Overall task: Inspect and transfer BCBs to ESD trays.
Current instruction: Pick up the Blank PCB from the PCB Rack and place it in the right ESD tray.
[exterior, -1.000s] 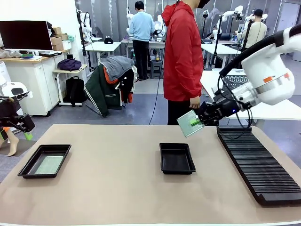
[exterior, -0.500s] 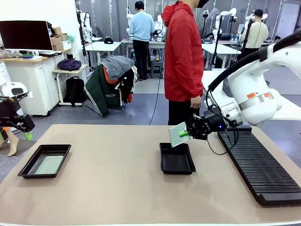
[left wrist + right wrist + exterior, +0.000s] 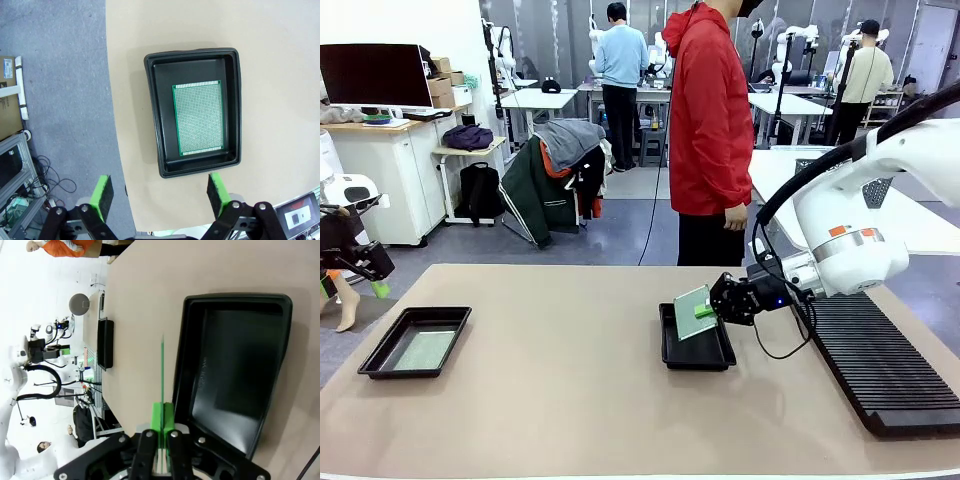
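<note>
Green BCB tilted above center black ESD tray; second BCB flat in left tray.

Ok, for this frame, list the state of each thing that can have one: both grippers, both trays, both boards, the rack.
right gripper: shut on a BCB
held BCB: tilted, above the middle tray, not yet laid down
middle ESD tray: no board on its floor
left ESD tray: holds one board
BCB in left tray: lying flat on the floor
left gripper: open, holding nothing, above the left tray
slotted rack: slots look unfilled
</note>
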Action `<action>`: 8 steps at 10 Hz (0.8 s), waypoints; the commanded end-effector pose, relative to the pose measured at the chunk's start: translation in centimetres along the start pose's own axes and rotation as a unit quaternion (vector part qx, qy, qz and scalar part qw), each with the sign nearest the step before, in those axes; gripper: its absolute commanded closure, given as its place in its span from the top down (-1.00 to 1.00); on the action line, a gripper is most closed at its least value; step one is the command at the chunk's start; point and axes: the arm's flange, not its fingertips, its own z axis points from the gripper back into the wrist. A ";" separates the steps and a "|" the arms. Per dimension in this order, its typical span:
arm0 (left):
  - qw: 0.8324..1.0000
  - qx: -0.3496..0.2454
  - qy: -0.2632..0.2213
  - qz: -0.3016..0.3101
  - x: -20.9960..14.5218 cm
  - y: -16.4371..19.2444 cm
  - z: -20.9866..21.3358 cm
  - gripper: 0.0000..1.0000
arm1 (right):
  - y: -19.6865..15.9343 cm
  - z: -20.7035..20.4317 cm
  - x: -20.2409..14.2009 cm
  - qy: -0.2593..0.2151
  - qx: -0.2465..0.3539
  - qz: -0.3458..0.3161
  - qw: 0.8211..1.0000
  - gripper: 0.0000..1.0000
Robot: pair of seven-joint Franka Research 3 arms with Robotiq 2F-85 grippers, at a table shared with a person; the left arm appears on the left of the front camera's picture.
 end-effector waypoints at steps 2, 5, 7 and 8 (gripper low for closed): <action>1.000 0.001 0.000 -0.003 -0.2 0.1 -0.1 1.00 | -1.0 -2.1 -0.6 -0.025 -0.021 0.006 0.999 -0.96; 1.000 0.001 0.000 -0.003 -0.2 0.1 -0.1 1.00 | -1.0 -3.2 0.0 -0.013 -0.038 -0.002 0.999 -0.96; 1.000 0.001 0.000 -0.003 -0.2 0.1 -0.1 1.00 | -1.0 -3.6 0.4 -0.006 -0.048 -0.014 0.999 -0.96; 1.000 0.001 0.000 -0.003 -0.2 0.1 -0.1 1.00 | -0.8 -3.7 0.6 -0.003 -0.051 -0.016 0.999 -0.96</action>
